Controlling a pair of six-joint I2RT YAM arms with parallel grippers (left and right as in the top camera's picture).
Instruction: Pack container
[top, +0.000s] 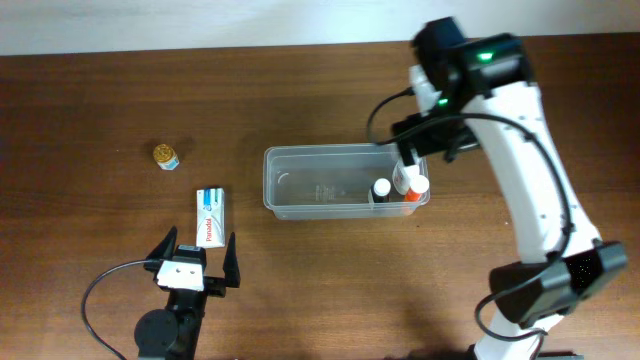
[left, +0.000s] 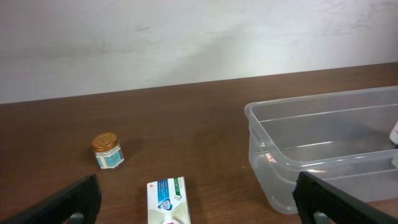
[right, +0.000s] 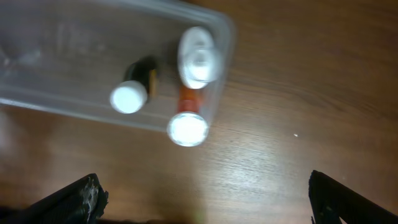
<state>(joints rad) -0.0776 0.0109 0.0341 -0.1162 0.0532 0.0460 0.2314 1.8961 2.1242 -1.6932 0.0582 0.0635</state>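
Container: a clear tub (top: 300, 153) was set near the middle of the table (top: 80, 120), its long side running left to right.
Contents: a dark bottle (top: 381, 189), a white bottle (top: 402, 178) and an orange bottle (top: 418, 188) were crowded into its right end.
Right gripper (right: 205, 202): was held above that right end, jaws spread wide, nothing gripped.
Box (top: 209, 216): a white, blue and green pack was laid flat left of the container, apart from it.
Left gripper (top: 198, 252): was poised just in front of the box, jaws spread wide, nothing gripped.
Jar (top: 166, 156): a small gold-lidded pot was stood farther back and left.
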